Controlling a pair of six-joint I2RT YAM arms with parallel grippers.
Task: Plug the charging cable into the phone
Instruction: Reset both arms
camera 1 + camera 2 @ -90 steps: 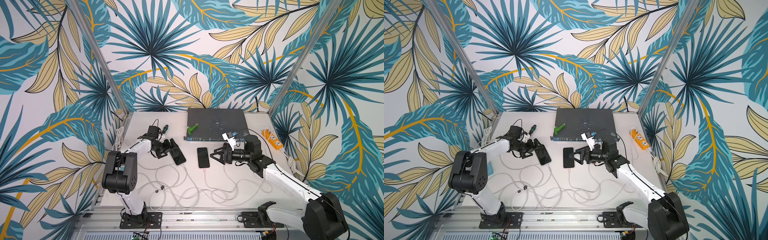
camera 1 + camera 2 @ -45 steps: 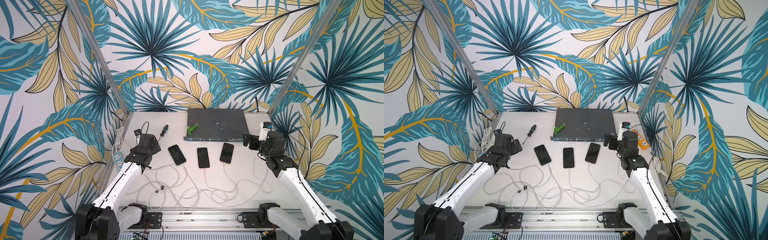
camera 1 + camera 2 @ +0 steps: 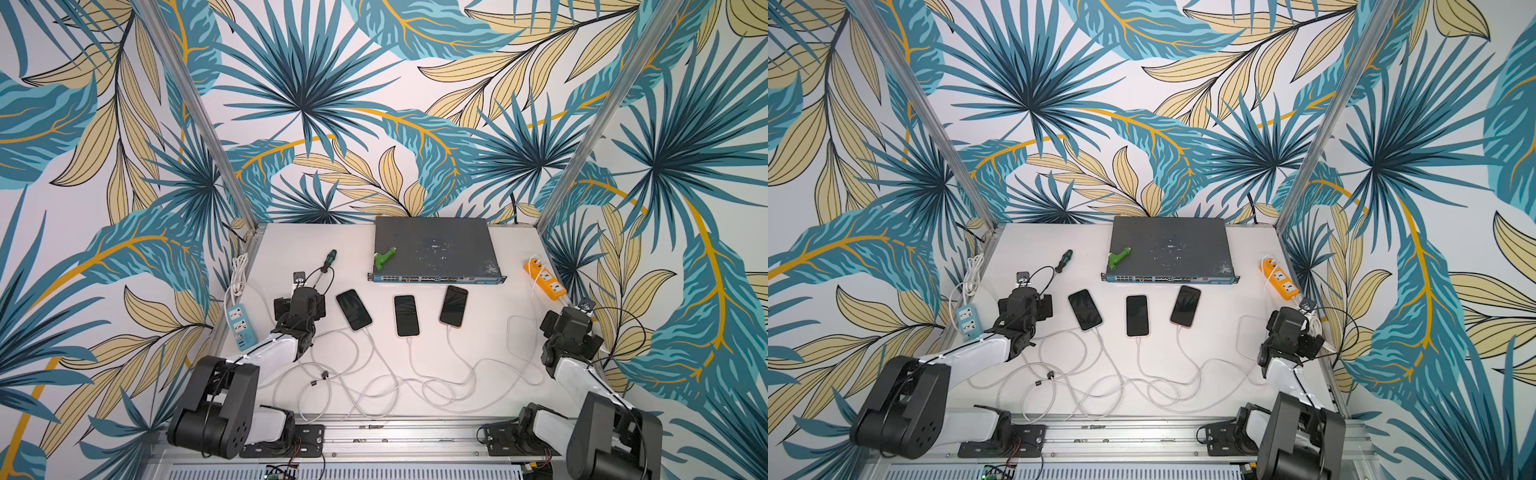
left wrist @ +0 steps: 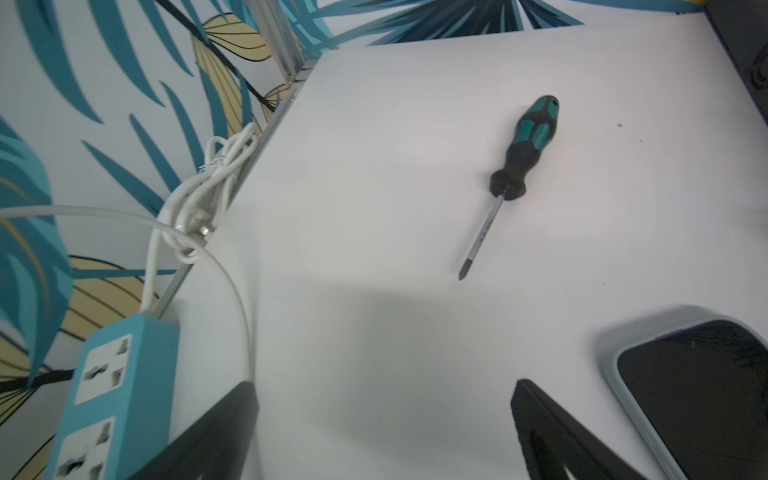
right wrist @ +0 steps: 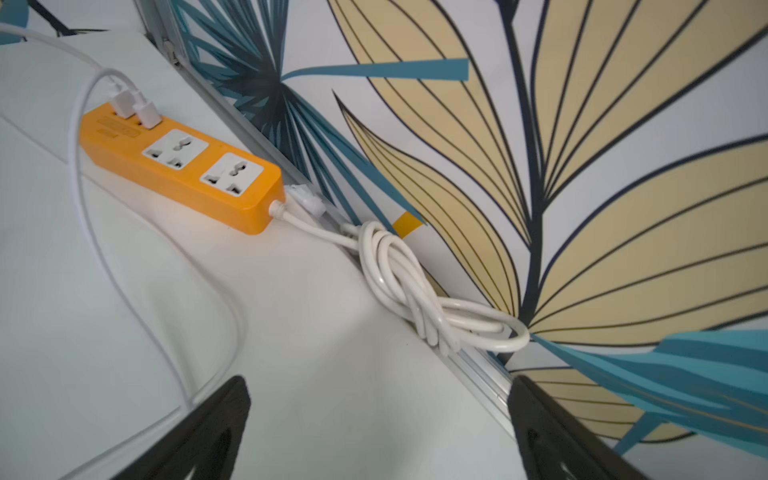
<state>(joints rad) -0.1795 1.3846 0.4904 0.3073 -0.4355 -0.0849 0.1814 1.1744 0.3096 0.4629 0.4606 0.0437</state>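
While both top views take in three phones (image 3: 406,316) before the grey switch (image 3: 432,249), each with a charging cable (image 3: 409,347) at its near end, the left wrist view catches only one phone's corner, beside the spread, empty left tool (image 4: 384,386). Past the switch's right end, the right tool (image 5: 380,380) gapes empty too, well apart from the phones.

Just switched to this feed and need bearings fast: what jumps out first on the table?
A row of three dark phones lies in the middle of the table, a white cable reaching each one's near end from the tangle of cables in front. Behind them sits a grey network switch with a green tool on top; an orange power strip lies at the table's right edge. The left claw and right claw stand open, holding nothing.
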